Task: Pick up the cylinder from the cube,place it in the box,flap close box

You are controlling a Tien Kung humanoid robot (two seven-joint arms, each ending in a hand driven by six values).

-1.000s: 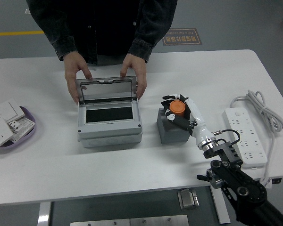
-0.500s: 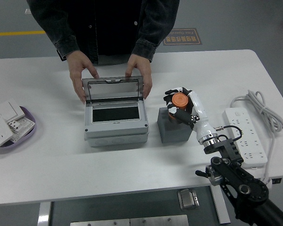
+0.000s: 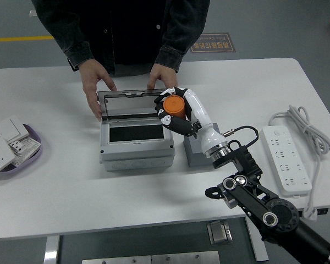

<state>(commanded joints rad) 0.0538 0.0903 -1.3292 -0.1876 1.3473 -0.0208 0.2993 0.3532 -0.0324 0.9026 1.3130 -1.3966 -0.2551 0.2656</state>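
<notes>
One white counter (image 3: 55,198) carries one grey plastic box with a clear hinged lid (image 3: 136,144), one dark grey cube (image 3: 194,152), one orange cylinder (image 3: 175,105), one white power strip (image 3: 286,159) and one purple tray of white switches (image 3: 35,152), lower left. Two person's hands (image 3: 93,88) and one robot hand (image 3: 176,110) show.

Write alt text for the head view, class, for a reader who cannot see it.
The robot's right hand holds an orange cylinder over the right end of an open grey box. A person's hands steady the raised lid, and the grey cube sits empty beside the box.
</notes>
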